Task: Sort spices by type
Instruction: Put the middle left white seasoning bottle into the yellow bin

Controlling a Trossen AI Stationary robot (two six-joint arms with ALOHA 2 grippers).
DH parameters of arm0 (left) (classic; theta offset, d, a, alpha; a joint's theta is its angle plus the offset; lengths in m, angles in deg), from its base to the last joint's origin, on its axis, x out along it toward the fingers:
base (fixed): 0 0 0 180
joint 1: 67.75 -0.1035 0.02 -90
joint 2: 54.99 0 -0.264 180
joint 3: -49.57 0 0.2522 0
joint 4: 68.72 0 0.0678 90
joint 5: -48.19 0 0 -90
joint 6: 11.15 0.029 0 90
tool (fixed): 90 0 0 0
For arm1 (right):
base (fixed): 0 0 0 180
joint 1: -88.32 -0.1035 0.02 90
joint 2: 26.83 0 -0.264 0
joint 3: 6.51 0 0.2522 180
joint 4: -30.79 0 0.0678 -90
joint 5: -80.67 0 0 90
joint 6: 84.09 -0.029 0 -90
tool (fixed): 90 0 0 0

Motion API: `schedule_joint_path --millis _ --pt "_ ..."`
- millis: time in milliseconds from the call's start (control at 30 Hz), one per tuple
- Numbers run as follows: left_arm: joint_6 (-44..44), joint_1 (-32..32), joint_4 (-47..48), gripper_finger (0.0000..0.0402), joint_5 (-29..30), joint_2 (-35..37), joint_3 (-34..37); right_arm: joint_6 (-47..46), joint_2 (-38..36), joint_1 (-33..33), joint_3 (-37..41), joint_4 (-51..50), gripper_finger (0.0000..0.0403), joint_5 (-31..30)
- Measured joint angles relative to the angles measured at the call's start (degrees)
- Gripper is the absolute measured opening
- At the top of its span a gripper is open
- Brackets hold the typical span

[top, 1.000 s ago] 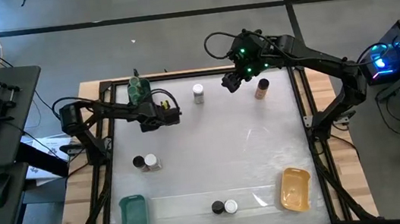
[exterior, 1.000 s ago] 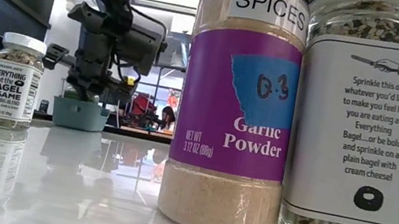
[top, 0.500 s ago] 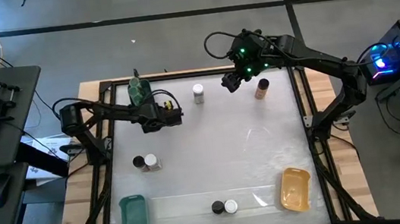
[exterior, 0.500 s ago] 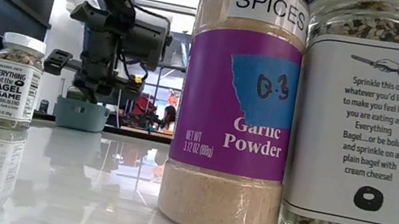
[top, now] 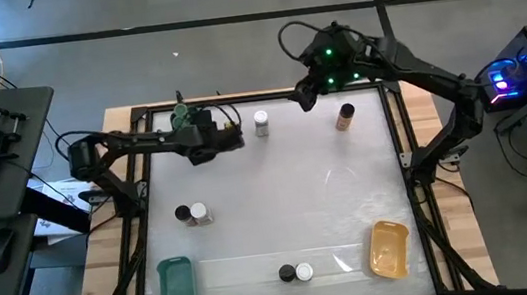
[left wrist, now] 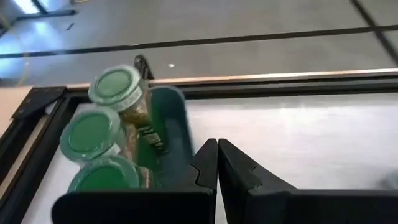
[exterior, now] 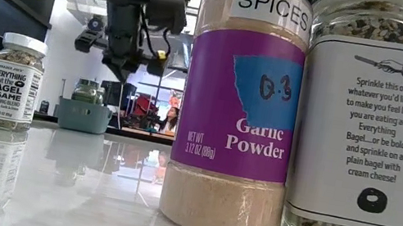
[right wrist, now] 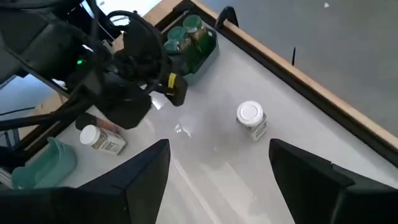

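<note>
Three green-lidded spice jars stand in a teal tray at the table's far left. A white-lidded jar and a brown-lidded jar stand near the far edge. A black-lidded and a white-lidded jar stand together at mid-left. Another such pair stands at the near edge. My left gripper is shut and empty, raised just right of the teal tray. My right gripper is open and empty, above the far edge.
An empty teal tray lies at the near left and an orange tray at the near right. The low view is filled by the garlic powder jar and the bagel-seasoning jar. The table's middle holds nothing.
My left gripper has risen and drawn a little toward the far edge beside the teal tray, staying shut. My right gripper has moved up and toward the far edge. No jar has moved.
</note>
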Motion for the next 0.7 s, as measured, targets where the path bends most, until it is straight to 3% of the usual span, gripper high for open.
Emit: schedule_joint_path --millis 133,267,367,433,533,633,700 --pt "6.68 0.69 -3.01 0.0000 -0.41 6.20 0.01 3.26 0.00 0.25 -1.23 -0.29 0.0271 -0.03" --pt "18.66 1.75 -4.79 0.0000 -0.78 16.05 -0.04 4.33 0.00 1.36 -1.30 -0.33 0.0271 0.01" --pt "28.62 2.05 -4.98 0.0000 -4.85 24.26 -0.04 4.33 0.00 2.53 -1.30 -0.33 0.0271 -0.07" --pt "34.01 2.04 -4.95 0.0000 -11.94 29.20 -0.04 4.54 0.00 3.07 -1.30 -0.33 0.0271 0.00" --pt "38.51 2.07 -4.95 0.0000 -30.98 35.09 -0.04 6.25 0.00 3.41 -1.30 -0.34 0.0271 0.23" --pt "38.99 3.22 -5.68 0.0000 -49.08 38.29 -0.04 10.72 0.00 3.41 -1.30 -0.33 0.0271 0.97" --pt "37.41 4.77 -6.35 0.0000 -55.64 38.86 -0.04 14.60 0.00 3.41 -1.30 -0.31 0.0271 3.69"
